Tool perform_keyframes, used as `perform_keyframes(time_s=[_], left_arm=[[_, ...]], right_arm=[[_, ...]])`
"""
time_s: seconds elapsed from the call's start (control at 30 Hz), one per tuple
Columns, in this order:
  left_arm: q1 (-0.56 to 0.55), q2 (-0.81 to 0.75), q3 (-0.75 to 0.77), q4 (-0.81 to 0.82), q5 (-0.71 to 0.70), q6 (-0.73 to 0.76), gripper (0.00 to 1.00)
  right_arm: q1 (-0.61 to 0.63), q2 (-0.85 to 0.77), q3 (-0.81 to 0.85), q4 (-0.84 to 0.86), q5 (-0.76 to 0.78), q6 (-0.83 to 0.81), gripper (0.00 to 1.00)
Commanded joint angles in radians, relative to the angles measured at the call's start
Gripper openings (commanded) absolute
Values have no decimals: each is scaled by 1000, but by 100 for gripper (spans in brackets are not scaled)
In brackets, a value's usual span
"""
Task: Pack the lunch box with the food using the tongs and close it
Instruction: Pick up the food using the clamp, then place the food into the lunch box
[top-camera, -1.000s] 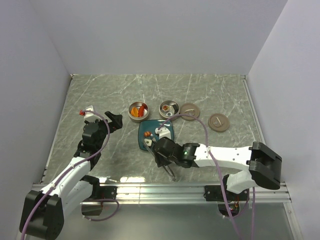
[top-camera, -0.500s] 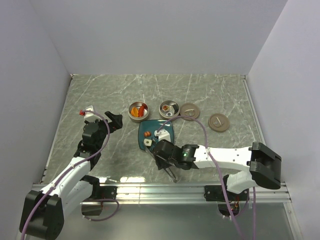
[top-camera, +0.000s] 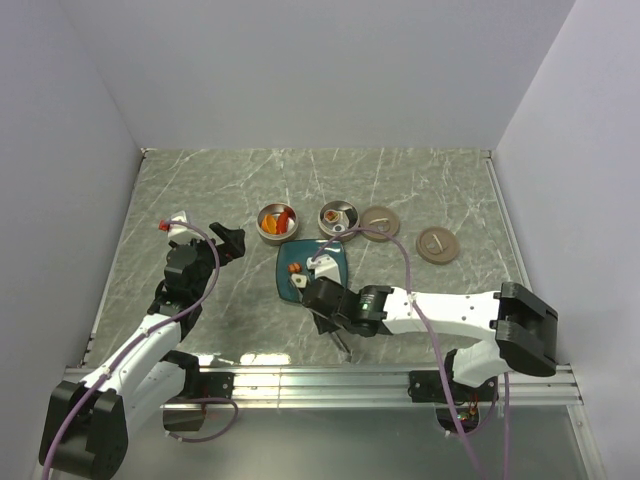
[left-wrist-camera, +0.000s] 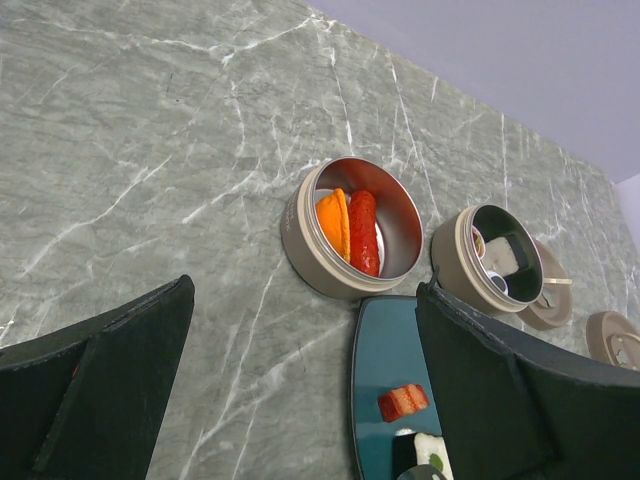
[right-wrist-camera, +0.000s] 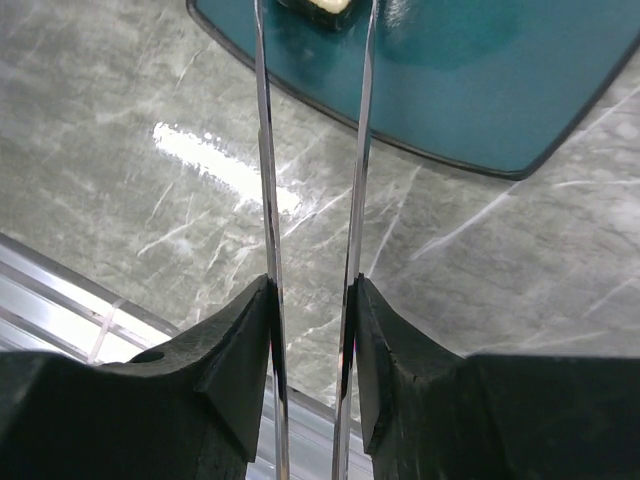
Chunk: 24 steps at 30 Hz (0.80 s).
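Observation:
My right gripper is shut on the tongs, one finger pressing on each thin arm. The tongs' arms run forward over the near edge of the teal plate. Their tips stand on either side of a white food block; I cannot tell whether they touch it. A red piece also lies on the plate. The lunch box is two open round tins: one holds an orange piece and a red one, the other holds white blocks. My left gripper hangs open and empty, left of the plate.
Two round lids lie flat to the right of the tins. The metal rail along the table's near edge runs just behind the tongs' joined end. Walls close the table on three sides.
My right gripper has squeezed the tongs' arms closer together and shifted slightly left towards the plate. The left arm has not moved.

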Motion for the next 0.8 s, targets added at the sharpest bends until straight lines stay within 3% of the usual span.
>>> perform_keyframes(time_s=[0.0, 0.37, 0.77], left_arm=[[4, -15, 13, 37, 17, -8, 99], [4, -4, 16, 42, 21, -6, 100], [4, 7, 18, 42, 12, -5, 99]], right_arm=[[7, -47, 69, -34, 73, -6, 24], [-24, -98, 212, -72, 164, -126, 25], [-290, 118, 426, 61, -59, -350, 26]])
